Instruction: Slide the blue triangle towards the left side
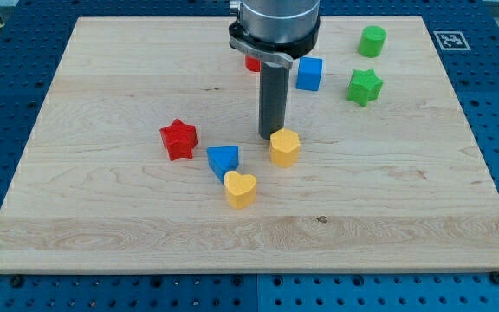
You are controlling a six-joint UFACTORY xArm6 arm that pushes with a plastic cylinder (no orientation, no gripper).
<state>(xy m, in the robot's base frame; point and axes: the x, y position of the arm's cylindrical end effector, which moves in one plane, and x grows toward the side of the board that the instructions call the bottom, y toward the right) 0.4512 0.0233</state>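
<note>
The blue triangle [223, 159] lies near the board's middle, a little left of centre. A yellow heart [240, 188] touches its lower right side. A red star [178, 139] sits just to its upper left. My tip [271, 135] is at the end of the dark rod, right of the blue triangle and apart from it. It stands just behind the top left of a yellow hexagon block [285, 147].
A blue cube [310, 74] sits at the view's top, right of the rod. A red block [252, 62] is mostly hidden behind the arm. A green star [365, 87] and a green cylinder [372, 41] lie at the top right. The wooden board [102, 234] is bordered by blue table.
</note>
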